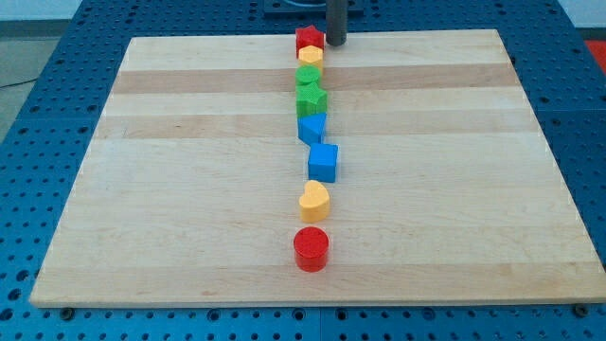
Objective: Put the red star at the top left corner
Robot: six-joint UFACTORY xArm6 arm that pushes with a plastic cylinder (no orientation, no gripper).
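Note:
The red star [309,39] lies at the top edge of the wooden board [189,189], near the middle of that edge. My tip [336,43] is just to the star's right, very close to it or touching. Below the star a column of blocks runs down the board: a yellow block [311,57], a green block [309,76], a green star-like block [311,98], a blue block [311,127], a blue cube [323,162], a yellow heart [314,201] and a red cylinder [311,248].
The board lies on a blue perforated table [57,57]. The board's top left corner [133,42] is far to the star's left.

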